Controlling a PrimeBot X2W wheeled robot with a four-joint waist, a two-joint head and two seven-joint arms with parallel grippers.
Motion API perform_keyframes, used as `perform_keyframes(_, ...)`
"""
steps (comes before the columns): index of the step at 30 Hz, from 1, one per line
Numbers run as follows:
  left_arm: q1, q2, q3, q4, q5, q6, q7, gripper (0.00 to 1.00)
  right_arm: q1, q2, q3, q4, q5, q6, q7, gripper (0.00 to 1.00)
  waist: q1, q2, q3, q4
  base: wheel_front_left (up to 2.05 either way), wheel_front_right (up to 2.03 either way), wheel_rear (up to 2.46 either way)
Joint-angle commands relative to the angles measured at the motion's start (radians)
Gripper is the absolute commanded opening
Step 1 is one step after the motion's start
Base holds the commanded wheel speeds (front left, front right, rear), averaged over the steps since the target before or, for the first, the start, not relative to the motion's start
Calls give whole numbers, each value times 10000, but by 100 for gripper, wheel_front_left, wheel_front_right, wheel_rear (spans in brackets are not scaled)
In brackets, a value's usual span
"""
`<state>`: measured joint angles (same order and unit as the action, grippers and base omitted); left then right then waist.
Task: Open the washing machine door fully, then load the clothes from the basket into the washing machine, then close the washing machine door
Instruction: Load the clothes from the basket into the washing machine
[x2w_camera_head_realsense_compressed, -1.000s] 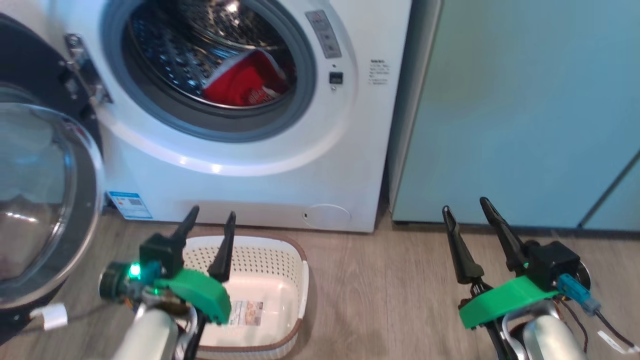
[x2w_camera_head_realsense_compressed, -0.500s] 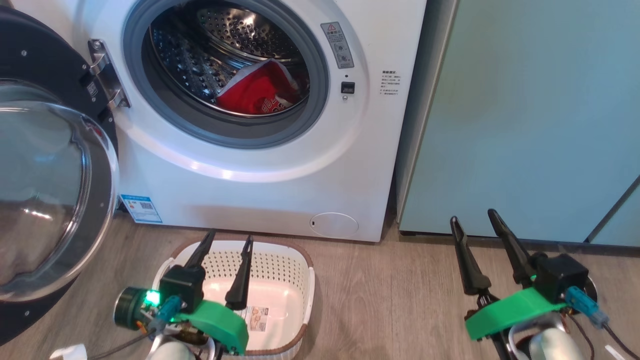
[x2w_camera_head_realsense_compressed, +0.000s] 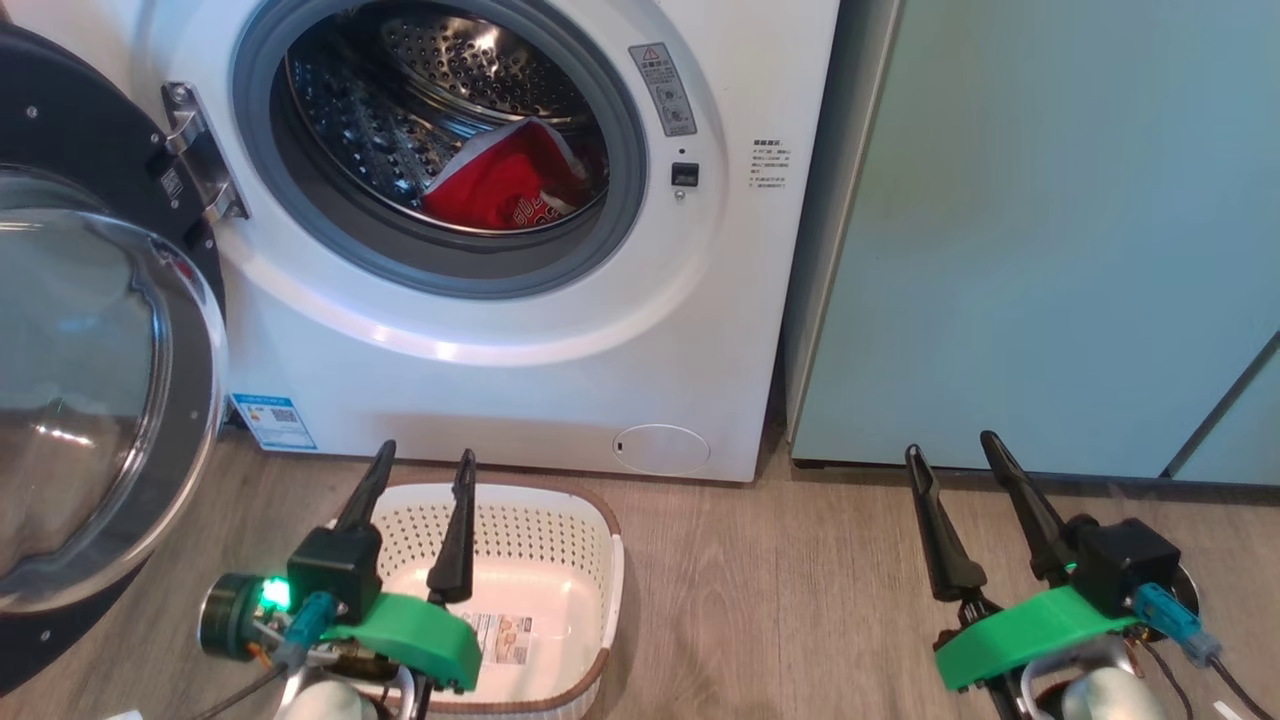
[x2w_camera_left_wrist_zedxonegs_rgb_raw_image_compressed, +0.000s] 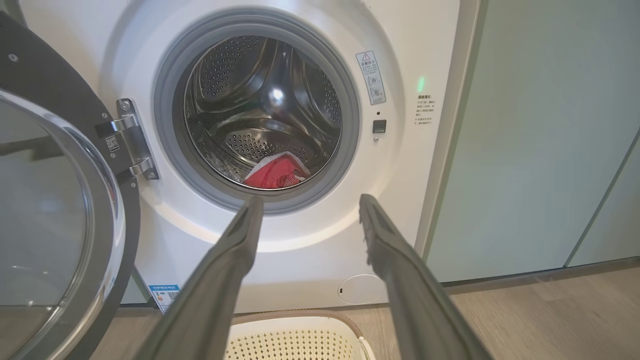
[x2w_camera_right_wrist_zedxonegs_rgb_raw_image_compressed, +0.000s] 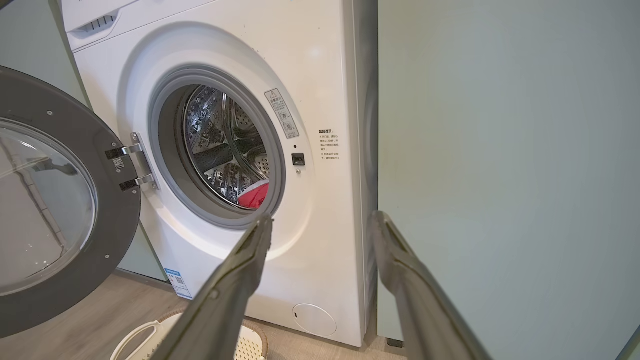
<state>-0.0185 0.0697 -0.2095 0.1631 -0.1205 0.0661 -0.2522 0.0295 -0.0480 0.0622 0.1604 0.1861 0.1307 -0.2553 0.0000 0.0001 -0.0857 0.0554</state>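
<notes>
Done: washing machine door (x2w_camera_head_realsense_compressed: 90, 380) open; clothes (x2w_camera_head_realsense_compressed: 500, 185) inside washing machine (x2w_camera_head_realsense_compressed: 500, 370); basket (x2w_camera_head_realsense_compressed: 530, 525) before it, empty.
Fingers: left gripper (x2w_camera_head_realsense_compressed: 426, 451), right gripper (x2w_camera_head_realsense_compressed: 952, 445) spread wide, holding nothing.
Left: shutting door.

Bright, even light everywhere. Shiny white spots glow inside the washing machine (x2w_camera_left_wrist_zedxonegs_rgb_raw_image_compressed: 276, 94) above the fingers (x2w_camera_left_wrist_zedxonegs_rgb_raw_image_compressed: 235, 260), which look a bit blurry

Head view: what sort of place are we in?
Probably a home laundry corner: a white front-loading washing machine with red clothes inside, a perforated basket on wood-look floor, pale teal cabinets alongside.
</notes>
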Motion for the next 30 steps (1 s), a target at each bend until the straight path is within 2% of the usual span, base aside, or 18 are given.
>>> perform_keyframes(1,-349,-43,401,-408,124,95,-95,100,-272,-22,189,-344,49,0,-64,100,0,-1,0,-10,0,0,0)
perform_keyframes(22,-517,-188,582,-326,407,222,-95,100,-362,-22,151,-262,46,0,-64,100,0,-1,264,-166,0,0,0)
perform_keyframes(30,-528,-192,570,-361,258,142,-95,100,-403,-22,170,-275,133,0,-64,100,0,-1,344,-133,0,0,0)
